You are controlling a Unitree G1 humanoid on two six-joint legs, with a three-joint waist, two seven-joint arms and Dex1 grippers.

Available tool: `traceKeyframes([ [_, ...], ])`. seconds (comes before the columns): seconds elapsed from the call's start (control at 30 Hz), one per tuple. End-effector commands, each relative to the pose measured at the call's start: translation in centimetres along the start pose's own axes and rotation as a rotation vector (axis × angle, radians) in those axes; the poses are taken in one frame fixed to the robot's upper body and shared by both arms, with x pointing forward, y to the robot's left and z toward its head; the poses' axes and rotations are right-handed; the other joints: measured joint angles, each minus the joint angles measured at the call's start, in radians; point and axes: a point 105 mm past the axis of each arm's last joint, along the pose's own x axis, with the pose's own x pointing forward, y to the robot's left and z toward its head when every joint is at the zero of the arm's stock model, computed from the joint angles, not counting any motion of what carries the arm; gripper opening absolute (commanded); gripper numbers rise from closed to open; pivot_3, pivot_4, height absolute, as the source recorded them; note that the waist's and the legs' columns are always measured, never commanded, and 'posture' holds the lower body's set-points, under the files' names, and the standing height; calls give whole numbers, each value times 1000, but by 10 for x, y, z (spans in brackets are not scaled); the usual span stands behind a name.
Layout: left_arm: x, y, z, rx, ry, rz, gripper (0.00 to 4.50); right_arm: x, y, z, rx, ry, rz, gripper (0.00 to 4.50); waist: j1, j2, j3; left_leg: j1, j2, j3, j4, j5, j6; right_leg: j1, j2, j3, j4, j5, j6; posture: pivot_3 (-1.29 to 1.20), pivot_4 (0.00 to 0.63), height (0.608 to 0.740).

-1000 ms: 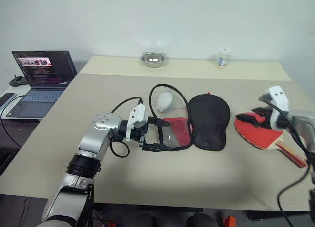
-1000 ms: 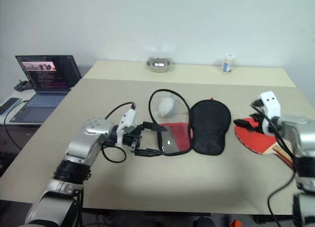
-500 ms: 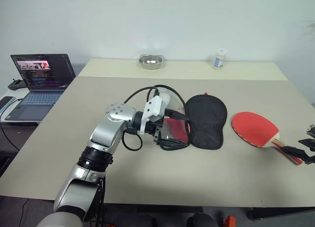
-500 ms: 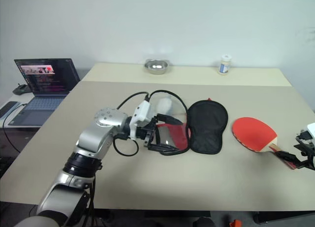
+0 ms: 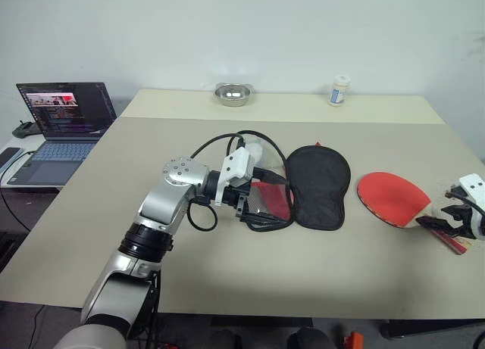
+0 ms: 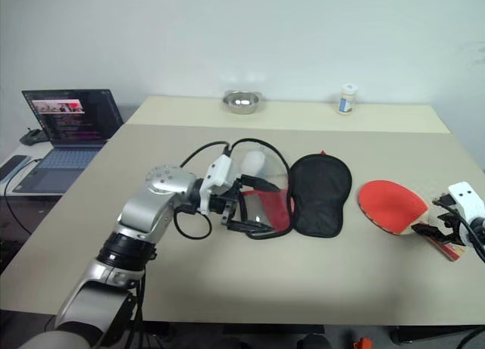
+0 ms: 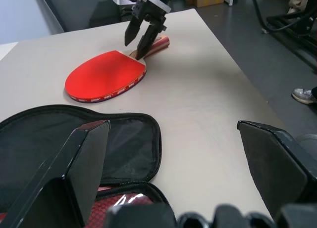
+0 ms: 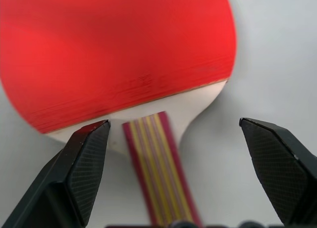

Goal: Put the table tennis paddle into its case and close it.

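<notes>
Your table tennis paddle (image 5: pixel 392 198) lies flat, red face up, on the bench (image 5: pixel 227 281), well to the right of the case (image 5: pixel 320 186), which lies unzipped and spread open. Your right gripper (image 7: pixel 141 32) hangs over the paddle's handle, jaws wide apart and holding nothing. Your left gripper (image 5: pixel 254 201) sits at the case's left half, jaws likewise spread, gripping nothing.
</notes>
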Motion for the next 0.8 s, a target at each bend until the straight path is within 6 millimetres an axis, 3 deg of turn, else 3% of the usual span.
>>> traceKeyframes([
  [0.03, -4, 1, 12, 53, -9, 5, 4500, 5, 0, -22, 21, 92, 35, 4481, 0, 0, 0, 1, 0, -1, 0, 0, 0, 2, 0, -1, -1, 0, 0, 0, 150, 740],
  [0.3, -9, 4, 10, 51, 7, 21, 4500, -4, 9, -27, -14, 140, 159, 4481, 2, 0, 0, 6, 0, -4, 0, 0, 0, 10, -1, -4, -4, 0, 0, 0, 150, 740],
  [0.5, -9, 5, 10, 55, 11, 22, 4500, -1, 0, -37, -30, 180, 100, 4481, 2, 0, 0, 6, 0, -4, 0, 0, 0, 10, -1, -4, -4, 0, 0, 0, 150, 740],
  [0.7, -9, 4, 9, 59, 14, 22, 4500, 6, -1, -33, 42, 129, 65, 4481, 2, -3, -1, 7, 0, -4, 1, 0, 0, 11, -2, -4, -4, 0, 0, 0, 150, 740],
  [0.8, -9, 4, 8, 60, 16, 22, 4500, 9, 0, -31, 92, 111, 55, 3597, 2, -3, -1, 9, 0, -4, 1, 0, 0, 13, -2, -3, -4, 0, 0, 0, 150, 740],
])
